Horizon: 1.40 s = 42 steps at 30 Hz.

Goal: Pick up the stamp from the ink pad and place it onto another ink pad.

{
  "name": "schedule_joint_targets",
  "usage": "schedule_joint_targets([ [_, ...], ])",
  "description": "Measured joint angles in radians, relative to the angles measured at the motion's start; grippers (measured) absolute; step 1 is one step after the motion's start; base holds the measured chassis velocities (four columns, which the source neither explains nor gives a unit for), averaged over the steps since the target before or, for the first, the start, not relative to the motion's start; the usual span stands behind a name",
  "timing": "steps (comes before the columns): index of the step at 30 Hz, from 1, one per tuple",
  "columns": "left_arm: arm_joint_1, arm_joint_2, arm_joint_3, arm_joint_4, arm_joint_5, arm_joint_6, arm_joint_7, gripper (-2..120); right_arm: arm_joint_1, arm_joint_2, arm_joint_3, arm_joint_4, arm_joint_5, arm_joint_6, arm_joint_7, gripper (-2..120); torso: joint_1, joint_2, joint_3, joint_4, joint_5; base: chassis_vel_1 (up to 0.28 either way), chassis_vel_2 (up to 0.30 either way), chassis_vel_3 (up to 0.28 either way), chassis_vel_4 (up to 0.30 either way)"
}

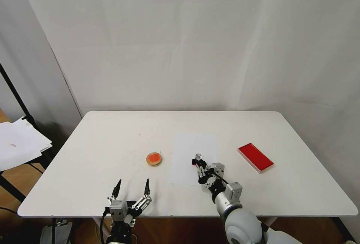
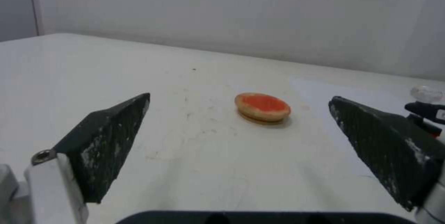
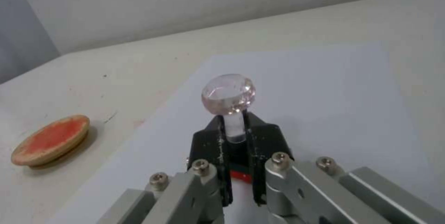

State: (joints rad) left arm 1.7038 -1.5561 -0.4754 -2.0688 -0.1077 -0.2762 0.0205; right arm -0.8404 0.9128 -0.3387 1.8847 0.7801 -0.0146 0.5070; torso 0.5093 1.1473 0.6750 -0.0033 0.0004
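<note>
Left tool (image 1: 132, 187) spread wide, empty, right tool (image 1: 200, 166) clamping stamp (image 1: 197, 158) — faceted clear knob — near round tan-rimmed pad (image 1: 154, 158)

Bare lab corner, white table (image 1: 112, 139), plain white walls (image 1: 187, 41)

Right gripper (image 1: 199, 164) clamped, reaching forward, left gripper (image 1: 132, 187) spread wide, higher

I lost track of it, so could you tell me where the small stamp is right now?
The black-based stamp with its clear knob is clamped in the right claw over the white paper sheet, between the round orange pad and the red rectangular pad.
</note>
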Motion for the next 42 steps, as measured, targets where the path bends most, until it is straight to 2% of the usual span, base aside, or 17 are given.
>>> schedule_joint_targets([
  [7, 0.000, 0.000, 0.000, 0.000, 0.000, 0.000, 0.000, 102, 0.109, -0.023, 0.013, 0.111, 0.064, -0.006, -0.004, 7, 0.000, 0.000, 0.000, -0.0002, -0.0003, 0.000, 0.000, 0.000, 0.000],
  [12, 0.000, 0.000, 0.000, 0.000, 0.000, 0.000, 0.000, 102, 0.144, -0.009, -0.022, 0.131, 0.082, -0.010, -0.018, 7, 0.000, 0.000, 0.000, -0.0003, -0.0005, 0.000, 0.000, 0.000, 0.000],
  [24, 0.000, 0.000, 0.000, 0.000, 0.000, 0.000, 0.000, 102, 0.209, 0.095, -0.197, -0.001, 0.059, 0.010, -0.047, 7, 0.000, 0.000, 0.000, -0.0002, -0.0006, 0.000, 0.000, 0.000, 0.000],
  [34, 0.000, 0.000, 0.000, 0.000, 0.000, 0.000, 0.000, 102, 0.260, 0.166, -0.269, -0.071, 0.064, 0.018, -0.049, 7, 0.000, 0.000, -0.001, -0.0003, -0.0005, 0.000, 0.000, 0.000, 0.000],
  [42, 0.000, 0.000, 0.000, 0.000, 0.000, 0.000, 0.000, 102, 0.311, 0.224, -0.289, -0.132, 0.068, 0.030, -0.062, 7, 0.000, 0.000, -0.001, -0.0002, -0.0006, 0.000, 0.000, 0.000, 0.000],
])
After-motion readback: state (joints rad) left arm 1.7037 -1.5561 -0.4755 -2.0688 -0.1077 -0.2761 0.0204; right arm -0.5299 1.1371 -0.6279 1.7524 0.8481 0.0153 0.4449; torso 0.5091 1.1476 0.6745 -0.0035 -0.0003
